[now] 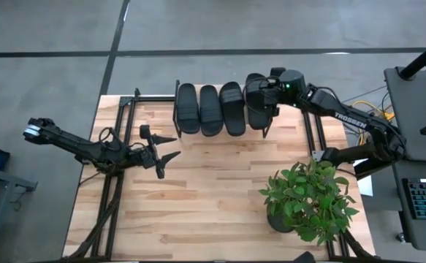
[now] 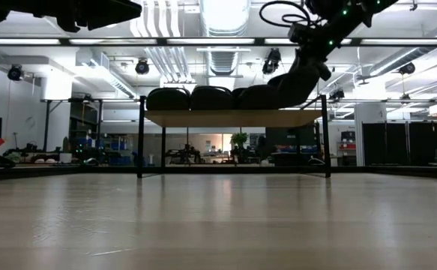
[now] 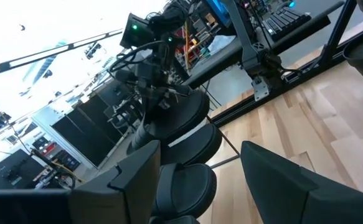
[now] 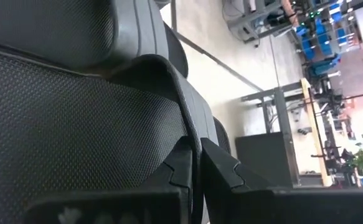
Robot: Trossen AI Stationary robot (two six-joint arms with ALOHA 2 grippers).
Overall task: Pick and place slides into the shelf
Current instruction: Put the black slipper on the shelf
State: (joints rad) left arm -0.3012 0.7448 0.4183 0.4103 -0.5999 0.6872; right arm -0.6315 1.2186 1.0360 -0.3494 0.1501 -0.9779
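**Four slides on the shelf, right gripper pinching the last one**

The shelf [image 1: 220, 109] stands at the far edge of the table [image 1: 220, 204], near the middle. All four slides [image 1: 210, 109] lie side by side across its top board, toes pointing away from the table's near edge. The right gripper [image 1: 260, 98] is over the slide at the shelf's right end [image 1: 256, 109]; in its wrist view, its fingers [image 4: 181, 165] sit nearly together, clamped on the thin edge of that slide's strap [image 4: 169, 81]. In the low view the row of slides shows as dark humps on the board, with the right arm reaching down to the right end.

The left gripper [image 1: 161, 155] hovers above the table's left half, fingers spread wide, holding nothing. A potted plant [image 1: 307, 197] stands near the right near corner.
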